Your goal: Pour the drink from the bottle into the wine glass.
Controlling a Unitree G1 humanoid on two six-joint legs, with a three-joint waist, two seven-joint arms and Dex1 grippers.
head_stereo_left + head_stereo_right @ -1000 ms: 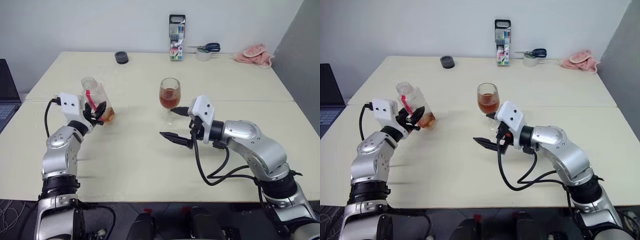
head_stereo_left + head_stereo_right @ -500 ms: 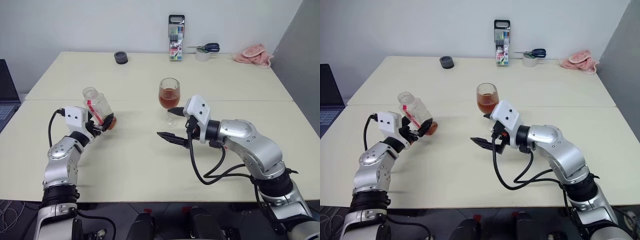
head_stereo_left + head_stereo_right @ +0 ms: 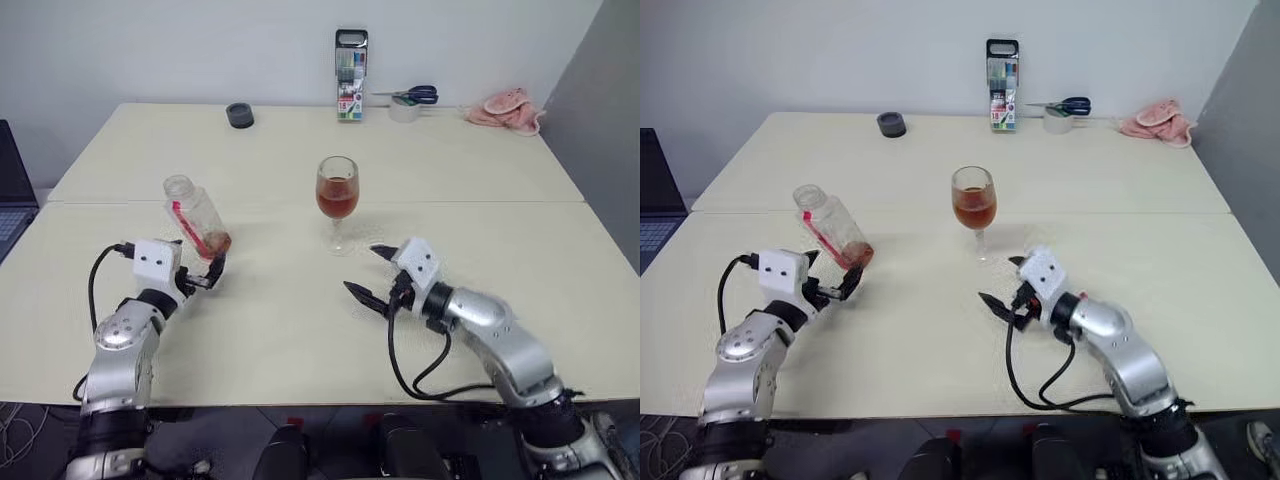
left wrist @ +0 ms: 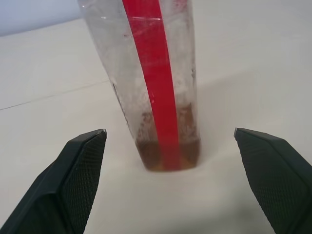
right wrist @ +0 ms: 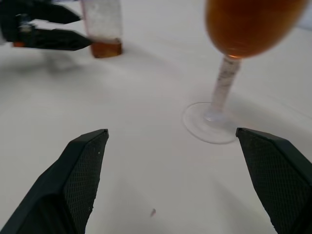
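Standing on the surface (image 3: 300, 330) left of the wine glass (image 3: 337, 187), the bottle (image 3: 197, 217) leaned, nearly empty. The drink (image 3: 337, 199) filled the glass, so pouring looked done. Both the left hand (image 3: 203, 277) and the right hand (image 3: 372, 272) gaped wide, holding nothing.

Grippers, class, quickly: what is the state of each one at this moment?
Left gripper: open, holding nothing; the bottle stands free between its fingers.
Right gripper: open, holding nothing, near the wine glass.

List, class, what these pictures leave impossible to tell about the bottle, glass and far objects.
- Bottle: left wrist view's top edge cuts off its neck; whether it stands flat is unclear.
- Wine glass: right wrist view's edge crops the rim.
- Marker case print: too small.
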